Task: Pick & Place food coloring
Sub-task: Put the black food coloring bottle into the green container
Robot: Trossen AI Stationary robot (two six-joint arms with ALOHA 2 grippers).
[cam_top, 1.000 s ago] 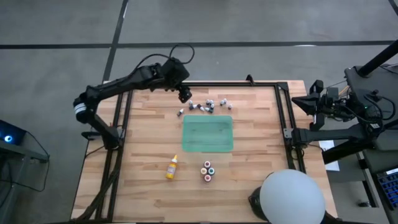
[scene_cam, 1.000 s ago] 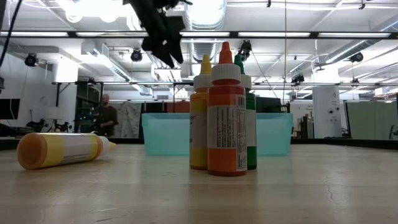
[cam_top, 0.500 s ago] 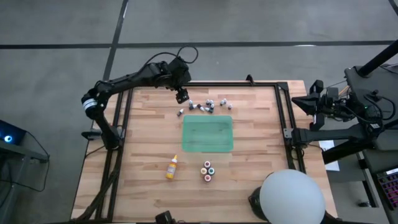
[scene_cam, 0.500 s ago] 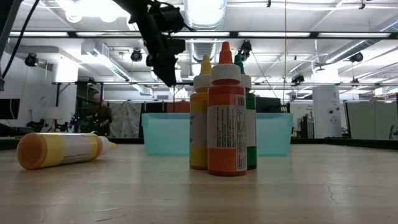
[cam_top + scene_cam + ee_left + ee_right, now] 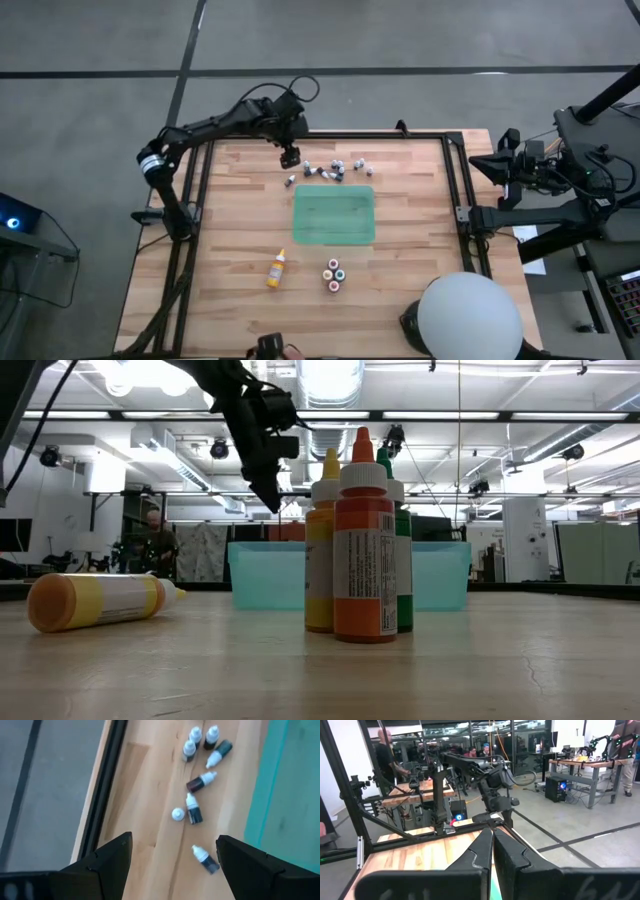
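Slatted wooden table (image 5: 230, 230) carries scattered tiny bottles (image 5: 330, 171); left gripper (image 5: 289, 158) gapes wide above, empty.

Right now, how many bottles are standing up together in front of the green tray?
4 plastic dropper bottles, clustered: orange-topped nearest the table edge, yellow-topped left, green-topped right, red-topped behind, hidden in the low view.

Grey concrete floor (image 5: 400, 35); bright ceiling lights (image 5: 150, 372); workbenches (image 5: 580, 762) behind; people (image 5: 384, 755) about.
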